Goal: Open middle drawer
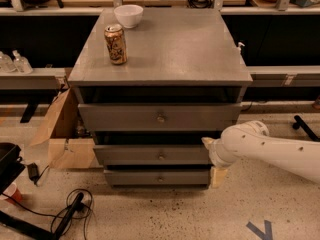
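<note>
Middle drawer (150, 155): second of three in the grey cabinet, below the top drawer (125, 117) and above the bottom drawer (140, 177). Its flat front appears shut, roughly in line with its neighbours, and no part of its box is exposed. The knob (161, 156) sits at the centre of the front with nothing touching it.

Pincer (212, 159): at the right end of the middle drawer's front, well to the right of the knob, on a white arm (270, 149) that reaches in from the right. Its two cream fingers (218, 176) appear spread wide, one high and one low, with nothing gripped. I cannot tell whether they touch the drawer's edge.

Progress, as I judge it: the approach is made, but no hold is taken. What is left is to get a grip on the knob or the front's edge and then pull the drawer out.

Worktop (190, 49): it carries a can (115, 44) and a white bowl (128, 15) at the back left, well away from the work.
</note>
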